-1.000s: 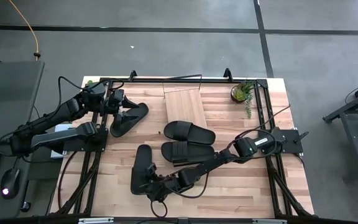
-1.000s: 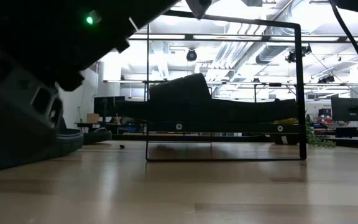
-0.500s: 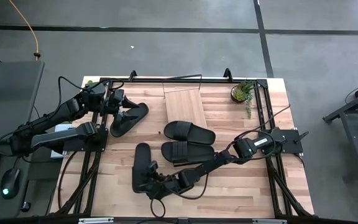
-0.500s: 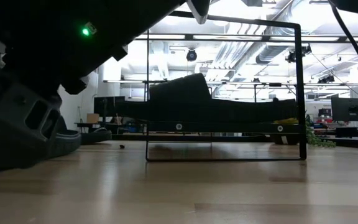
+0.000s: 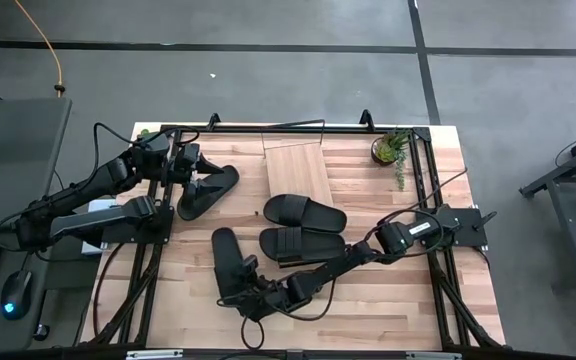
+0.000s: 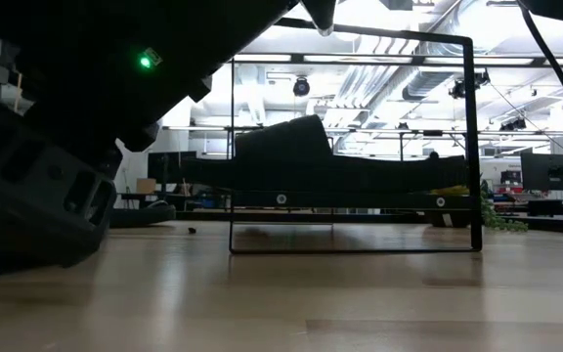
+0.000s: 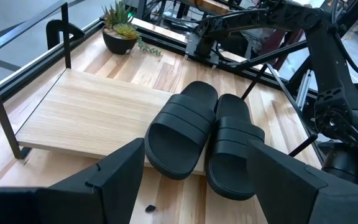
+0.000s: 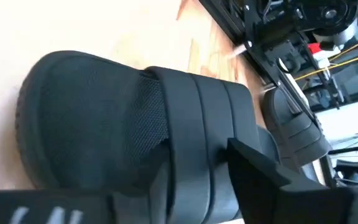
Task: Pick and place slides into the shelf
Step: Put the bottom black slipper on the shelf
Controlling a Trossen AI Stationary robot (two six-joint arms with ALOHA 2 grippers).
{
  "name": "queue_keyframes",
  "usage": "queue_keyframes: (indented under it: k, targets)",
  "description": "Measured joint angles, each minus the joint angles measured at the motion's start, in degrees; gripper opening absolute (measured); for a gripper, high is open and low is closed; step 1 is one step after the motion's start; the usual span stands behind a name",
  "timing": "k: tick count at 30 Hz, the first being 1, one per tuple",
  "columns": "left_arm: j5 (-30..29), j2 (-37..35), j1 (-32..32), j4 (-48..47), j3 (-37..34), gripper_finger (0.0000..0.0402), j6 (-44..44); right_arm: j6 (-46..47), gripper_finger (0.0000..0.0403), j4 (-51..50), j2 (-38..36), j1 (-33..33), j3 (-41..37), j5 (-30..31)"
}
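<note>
Four black slides show in the high view. Two slides (image 5: 303, 213) (image 5: 302, 244) lie side by side across the near part of the shelf (image 5: 295, 168), a light plank in a black wire frame; the left wrist view shows both slides (image 7: 180, 127) and the shelf (image 7: 92, 121). A third slide (image 5: 208, 190) lies on the table beside my left gripper (image 5: 192, 166), which is open (image 7: 191, 186). My right gripper (image 5: 256, 297) is at the near end of the fourth slide (image 5: 228, 262), closing on it. My right gripper reaches the fourth slide at its near end, coming level from the table's right. In the right wrist view one finger (image 8: 263, 177) lies against the ribbed strap (image 8: 197, 130) and the other (image 8: 36, 208) sits low by the rounded end. The gripper hides the contact itself.
A small potted plant (image 5: 388, 149) stands at the table's far right corner. Black frame rails run along the left (image 5: 148, 270) and right (image 5: 438, 270) sides of the table. Bare wood lies between the shelf and the right rail (image 5: 388, 200).
The slide in my right gripper has turned on the table: its near end has swung toward the right edge and its far end toward the left and far edges. The right gripper has moved a little toward the right with it. My left arm has kept still.
</note>
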Motion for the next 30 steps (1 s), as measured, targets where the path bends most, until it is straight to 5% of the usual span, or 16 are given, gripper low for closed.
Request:
queue_keyframes:
  k: [13,30]
  targets:
    - [0.00,0.00,0.00,0.00,0.00,0.0262,0.00,2.49,0.0009,1.68,-0.07,-0.45,-0.02,-1.13]
    - [-0.28,0.00,0.00,0.01,0.00,0.0262,0.20,3.50,0.0001,-13.28,-0.07,-0.85,15.77,-3.66]
